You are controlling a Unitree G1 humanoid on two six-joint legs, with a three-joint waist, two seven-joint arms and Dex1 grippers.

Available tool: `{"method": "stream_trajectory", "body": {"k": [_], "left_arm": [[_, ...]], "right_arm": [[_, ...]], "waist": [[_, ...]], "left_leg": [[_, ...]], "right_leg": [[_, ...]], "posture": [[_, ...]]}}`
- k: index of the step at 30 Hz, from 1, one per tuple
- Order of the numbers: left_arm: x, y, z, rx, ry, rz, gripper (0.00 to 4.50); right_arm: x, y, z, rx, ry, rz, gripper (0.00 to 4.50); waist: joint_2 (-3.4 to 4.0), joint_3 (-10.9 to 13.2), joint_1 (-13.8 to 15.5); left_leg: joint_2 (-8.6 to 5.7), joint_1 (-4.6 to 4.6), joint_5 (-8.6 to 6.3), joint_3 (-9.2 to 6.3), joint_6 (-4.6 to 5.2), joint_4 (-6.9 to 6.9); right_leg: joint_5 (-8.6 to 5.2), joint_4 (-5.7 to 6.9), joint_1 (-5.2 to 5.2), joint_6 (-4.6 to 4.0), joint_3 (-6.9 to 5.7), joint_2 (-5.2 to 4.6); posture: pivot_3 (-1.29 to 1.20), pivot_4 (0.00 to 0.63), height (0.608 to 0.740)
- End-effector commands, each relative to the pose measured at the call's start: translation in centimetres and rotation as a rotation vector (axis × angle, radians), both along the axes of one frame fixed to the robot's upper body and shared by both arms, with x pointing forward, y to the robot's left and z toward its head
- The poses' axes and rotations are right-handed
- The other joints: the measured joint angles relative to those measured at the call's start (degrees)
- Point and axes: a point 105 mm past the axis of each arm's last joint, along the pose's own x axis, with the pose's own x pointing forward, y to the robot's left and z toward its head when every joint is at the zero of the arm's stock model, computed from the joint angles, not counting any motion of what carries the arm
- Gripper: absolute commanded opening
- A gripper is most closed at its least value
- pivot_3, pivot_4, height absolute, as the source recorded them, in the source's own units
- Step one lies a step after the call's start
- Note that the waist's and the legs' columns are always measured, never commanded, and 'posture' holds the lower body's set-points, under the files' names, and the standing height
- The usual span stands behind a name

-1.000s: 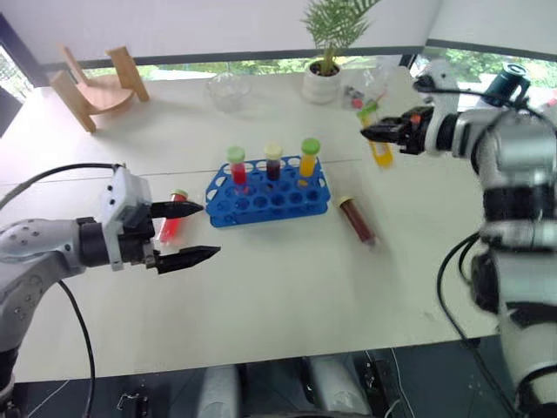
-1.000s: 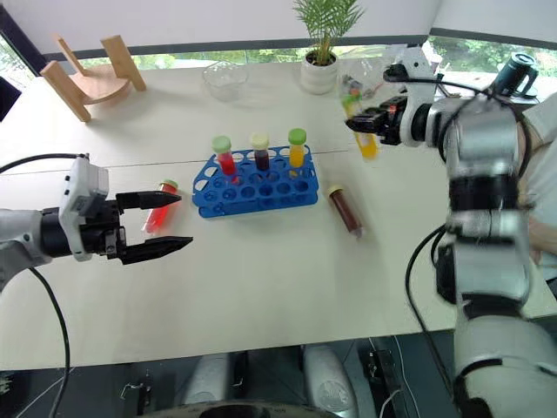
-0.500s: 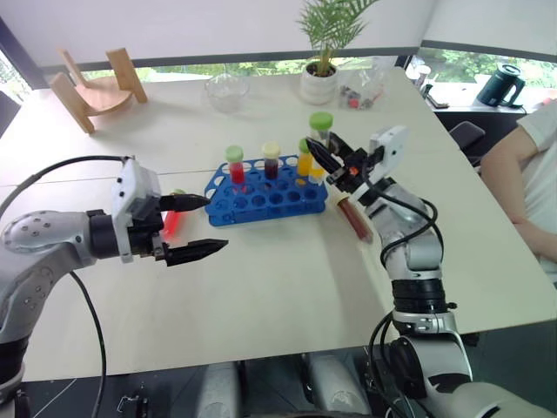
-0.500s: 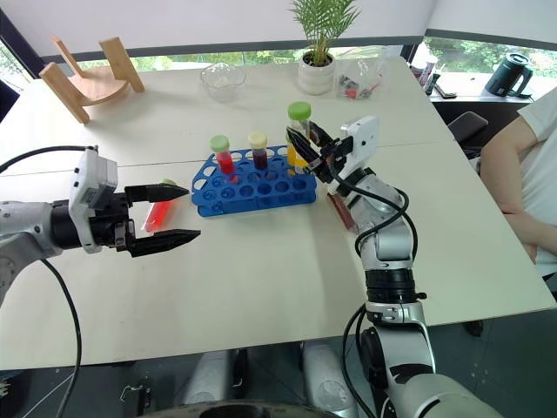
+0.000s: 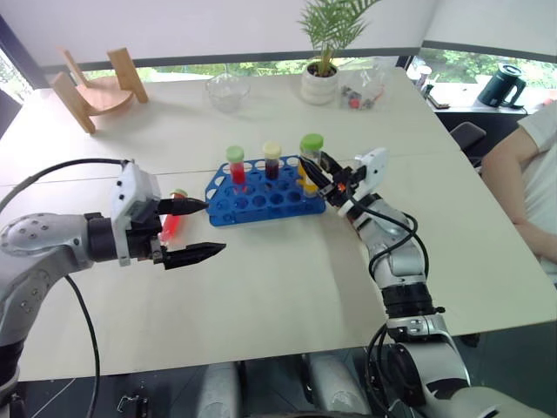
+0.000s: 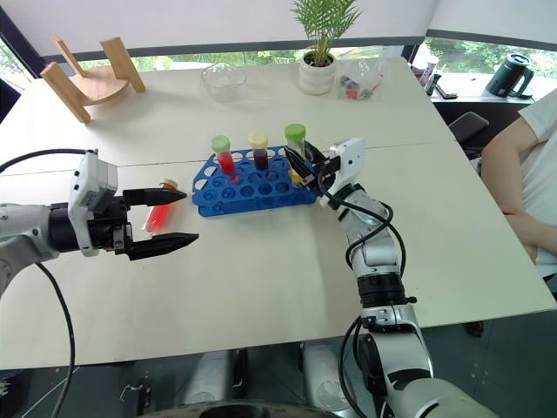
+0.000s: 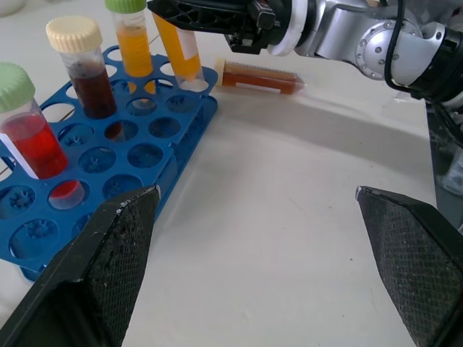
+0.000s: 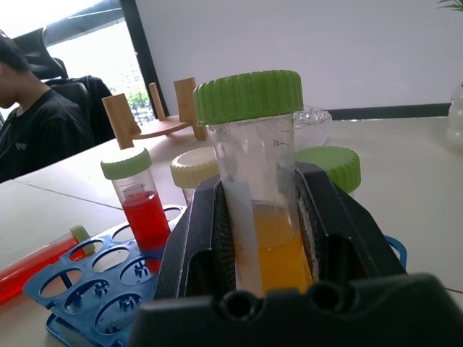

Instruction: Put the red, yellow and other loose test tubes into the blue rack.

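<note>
From the head views, the right gripper (image 5: 315, 171) is clamped on an upright yellow tube (image 5: 311, 161) at the right end of the blue rack (image 5: 268, 199), which carries three tubes in its back row. From the left wrist view, the yellow tube's base sits at a hole, a brown tube (image 7: 262, 76) lies flat beyond the rack, and the left gripper (image 7: 257, 271) stands wide apart. The right wrist view shows a red tube (image 8: 40, 264) lying off the rack's left end.

The blue rack (image 5: 268, 192) has three upright tubes along its far row, so that edge is crowded; its near rows of holes stand open from above. The right gripper (image 5: 311, 170), clamped on a yellow tube (image 7: 177, 54), blocks the rack's right end. A brown tube (image 7: 259, 76) lies on the table just beyond. The left gripper (image 5: 193, 230), jaws wide, stands left of the rack, over a red tube (image 5: 172, 223). Bare table (image 5: 278, 279) lies nearer.
</note>
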Motion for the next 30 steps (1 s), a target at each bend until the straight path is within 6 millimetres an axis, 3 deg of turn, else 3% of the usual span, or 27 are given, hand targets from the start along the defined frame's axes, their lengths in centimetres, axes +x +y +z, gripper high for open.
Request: {"method": "stream_trajectory", "body": {"k": [1,9,24,30], "left_arm": [[-0.3,0.1,1.0,0.009,-0.043,0.001,4.50],[-0.2,0.0,1.0,0.009,-0.042,-0.003,4.50],[-0.1,-0.3,1.2,0.012,-0.050,-0.009,4.50],[-0.2,-0.3,1.2,0.008,-0.047,-0.006,4.50]], "right_arm": [[-0.5,0.3,-0.2,0.003,-0.006,0.000,0.78],[-0.8,-0.2,-0.3,0.016,0.007,-0.013,0.78],[0.6,0.6,-1.4,0.014,0.031,-0.005,0.78],[-0.4,0.4,-2.4,-0.010,0.079,0.022,3.87]], "waist": [[0.00,0.00,0.01],[-0.01,-0.01,0.00],[-0.01,-0.01,-0.14],[-0.01,-0.01,0.00]], "left_leg": [[0.00,0.00,0.00,0.00,0.00,0.00],[0.00,0.03,0.00,0.00,0.00,0.01],[0.00,0.09,0.01,0.01,-0.01,0.03],[0.00,0.10,0.01,-0.01,-0.02,0.01]], "right_leg": [[0.00,0.00,0.00,0.00,0.00,0.00],[0.00,0.01,0.02,0.00,0.00,0.01],[0.02,0.02,0.08,-0.02,0.01,0.01],[0.02,0.03,0.10,-0.02,0.00,0.01]], "posture": [[0.00,0.150,0.740],[0.00,0.150,0.740],[0.00,0.150,0.740],[0.00,0.150,0.740]]}}
